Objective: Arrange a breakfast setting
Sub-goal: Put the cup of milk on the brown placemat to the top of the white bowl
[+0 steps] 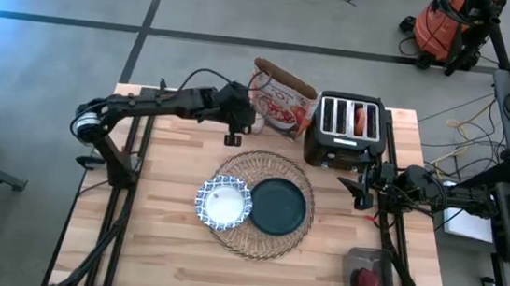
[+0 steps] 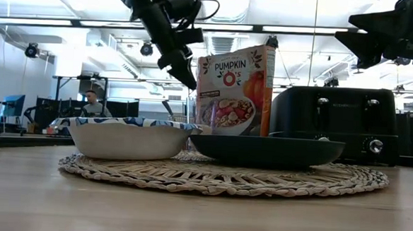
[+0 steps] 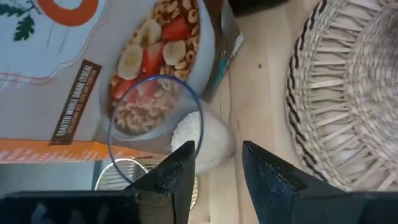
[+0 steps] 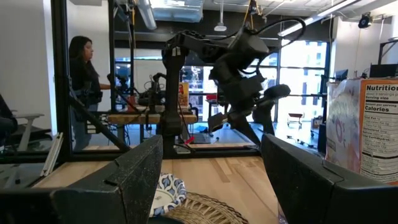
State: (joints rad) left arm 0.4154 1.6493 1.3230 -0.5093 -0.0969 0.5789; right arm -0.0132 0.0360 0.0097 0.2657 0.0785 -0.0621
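The red fruit (image 1: 365, 281) sits blurred inside a clear container (image 1: 370, 267) cut by the picture's bottom edge.

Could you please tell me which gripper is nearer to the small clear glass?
Left. The left gripper hovers just above the glass; the right gripper waits in front of the toaster.

The robot has two dark, almost black arms made of jointed segments. The left arm (image 1: 160, 103) shows a round silver-grey ring at its base joint, and a thin black cable loops over its upper segments. Its end effector (image 3: 216, 171) has two flat black fingers (image 3: 177, 174) with a matte surface and angled, wedge-shaped tips. The right arm (image 1: 419, 189) is of the same black build, with blocky housings near the wrist. Its end effector (image 4: 211, 180) carries two broad black fingers (image 4: 134, 174) with a fine speckled texture and bevelled edges.
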